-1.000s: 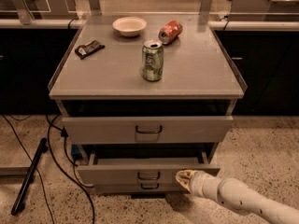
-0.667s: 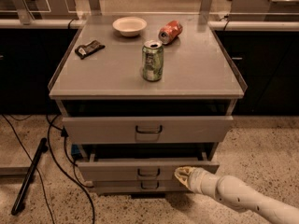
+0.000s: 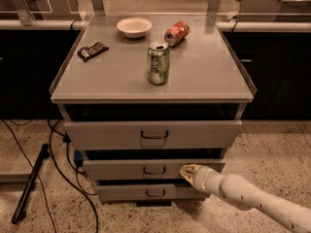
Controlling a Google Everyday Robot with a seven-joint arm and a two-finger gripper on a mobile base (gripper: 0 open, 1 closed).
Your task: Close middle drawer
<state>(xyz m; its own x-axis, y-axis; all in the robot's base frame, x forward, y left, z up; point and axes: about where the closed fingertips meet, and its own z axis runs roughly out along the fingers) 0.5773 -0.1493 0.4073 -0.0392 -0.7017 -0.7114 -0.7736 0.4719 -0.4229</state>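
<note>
Speckled floor [image 3: 272, 144] lies around a grey cabinet surface [image 3: 204, 76]. Middle drawer [image 3: 121, 169], lower centre, stands slightly out: stiff metal, probably light on runners; push the flat front beside its loop handle [image 3: 154, 171]. Claw [image 3: 188, 171] meets that front, right of handle; its jaws are shut. Green can [image 3: 158, 63], upper centre: label unreadable.

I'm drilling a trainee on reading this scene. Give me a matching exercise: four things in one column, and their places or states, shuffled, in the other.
1. green can
2. red can
3. white bowl
4. gripper

A. lying on its side
B. at the right part of the middle drawer's front
C. standing upright
D. at the back of the cabinet top, left of the red can

Pairs: 1-C, 2-A, 3-D, 4-B
</note>
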